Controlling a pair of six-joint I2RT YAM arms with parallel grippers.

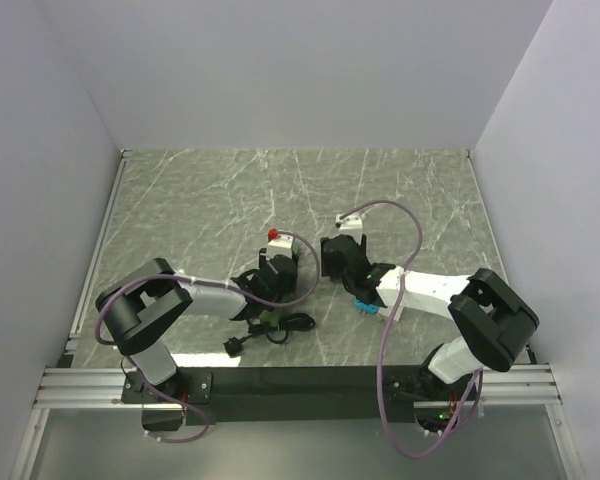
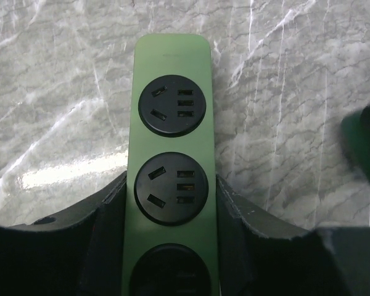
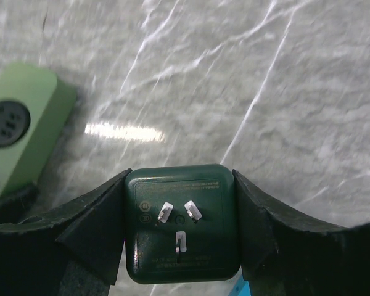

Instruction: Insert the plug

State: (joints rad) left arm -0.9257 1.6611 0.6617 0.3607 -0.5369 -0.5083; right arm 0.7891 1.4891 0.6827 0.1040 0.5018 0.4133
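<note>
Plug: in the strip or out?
Out. The plug sits gripped in the right end effector, three prongs bare; visible sockets on the power strip look empty.

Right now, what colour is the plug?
The plug is dark green; right wrist view shows it best.

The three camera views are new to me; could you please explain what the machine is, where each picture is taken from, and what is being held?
This is a robot with two white-and-black arms, the left arm and the right arm, bolted at the near edge of a grey marbled table. The top view looks down from above and behind them. Each wrist view looks out from one arm's wrist. The left gripper clasps a light green power strip. The right gripper clasps a dark green square plug, its three metal prongs facing the camera.
</note>
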